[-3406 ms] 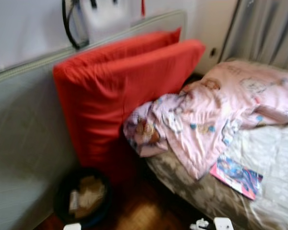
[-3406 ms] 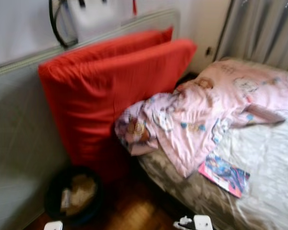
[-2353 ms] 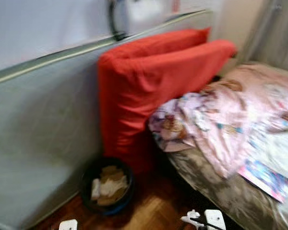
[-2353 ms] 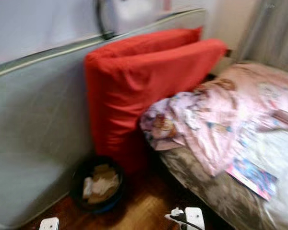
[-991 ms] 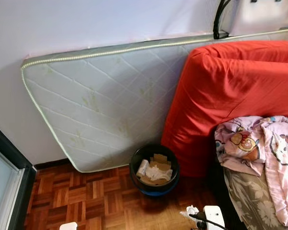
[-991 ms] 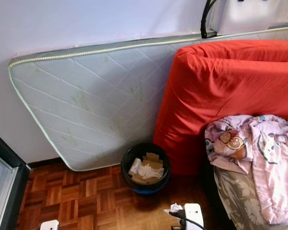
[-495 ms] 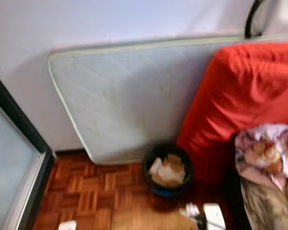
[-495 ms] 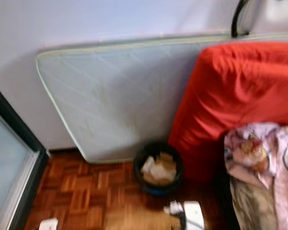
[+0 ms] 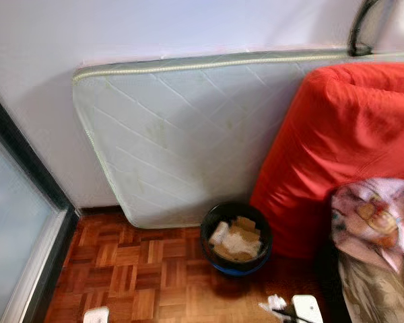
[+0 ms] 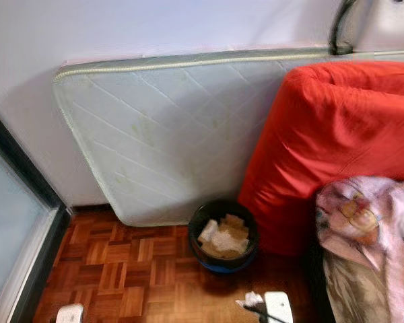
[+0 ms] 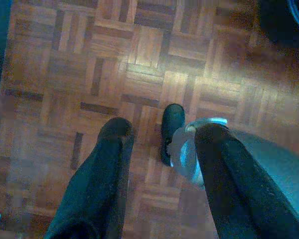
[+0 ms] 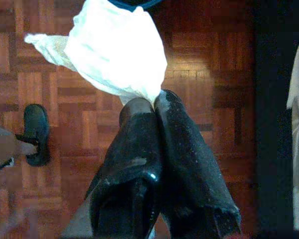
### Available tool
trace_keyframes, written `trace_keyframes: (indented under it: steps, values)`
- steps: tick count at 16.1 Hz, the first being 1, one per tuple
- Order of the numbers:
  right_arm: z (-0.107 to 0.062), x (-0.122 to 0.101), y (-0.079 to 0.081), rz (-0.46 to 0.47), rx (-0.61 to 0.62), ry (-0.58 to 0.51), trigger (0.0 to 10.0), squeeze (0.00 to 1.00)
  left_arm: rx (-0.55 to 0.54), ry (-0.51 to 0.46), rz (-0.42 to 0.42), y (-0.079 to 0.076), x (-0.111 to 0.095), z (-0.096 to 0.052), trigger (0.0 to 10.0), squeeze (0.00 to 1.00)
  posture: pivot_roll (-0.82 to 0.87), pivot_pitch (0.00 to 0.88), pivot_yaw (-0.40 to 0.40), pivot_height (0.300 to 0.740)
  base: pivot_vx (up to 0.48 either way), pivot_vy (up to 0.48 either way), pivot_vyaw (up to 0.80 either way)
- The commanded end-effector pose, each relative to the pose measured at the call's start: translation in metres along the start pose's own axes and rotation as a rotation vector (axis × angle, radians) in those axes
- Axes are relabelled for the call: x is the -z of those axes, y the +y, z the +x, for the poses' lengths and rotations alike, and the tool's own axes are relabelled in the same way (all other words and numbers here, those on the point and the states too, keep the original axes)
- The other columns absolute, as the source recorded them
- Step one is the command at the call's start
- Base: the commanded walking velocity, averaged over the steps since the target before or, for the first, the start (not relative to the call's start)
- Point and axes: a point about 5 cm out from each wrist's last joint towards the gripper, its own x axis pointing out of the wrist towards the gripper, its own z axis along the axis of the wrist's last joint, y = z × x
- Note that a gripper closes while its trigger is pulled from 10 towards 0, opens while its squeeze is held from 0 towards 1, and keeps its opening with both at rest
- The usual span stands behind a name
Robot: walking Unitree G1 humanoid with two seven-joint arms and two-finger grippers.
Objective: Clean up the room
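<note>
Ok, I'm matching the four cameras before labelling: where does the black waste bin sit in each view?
Left eye view: waste bin at lower centre, beside the red mattress.
Right eye view: lower centre.
Left wrist view: dark shape with a blue edge, probably the bin.
Right wrist view: a blue rim sliver beyond the tissue.
Shared landmark: the parquet floor.

A crumpled white tissue (image 12: 114, 50) hangs pinched in the right tool (image 12: 153, 105), above parquet.

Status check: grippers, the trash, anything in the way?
Right gripper shut on tissue. Left gripper open over floor. Bin ahead, path unobstructed.
</note>
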Motion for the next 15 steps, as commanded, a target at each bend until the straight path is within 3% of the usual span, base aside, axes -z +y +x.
trace_keyframes:
  steps: [1,7,15]
  values:
    - [0.001,-0.001,0.005,0.002,-0.01,-0.002,10.0,0.0,-0.012,0.03,-0.003,0.004,0.009,-0.003,10.0,0.0,0.01,0.0,0.015,0.735,0.0,0.0,0.43]
    - [-0.001,0.002,0.002,0.03,-0.011,-0.005,10.0,0.0,-0.011,0.03,-0.004,0.004,0.009,-0.003,10.0,0.0,0.01,0.0,0.012,0.735,0.04,0.0,0.0]
    - [-0.003,0.006,-0.006,0.023,-0.006,0.01,10.0,0.0,-0.01,0.031,-0.005,0.003,0.01,-0.003,10.0,0.0,0.01,0.0,0.009,0.735,0.261,0.0,0.0]
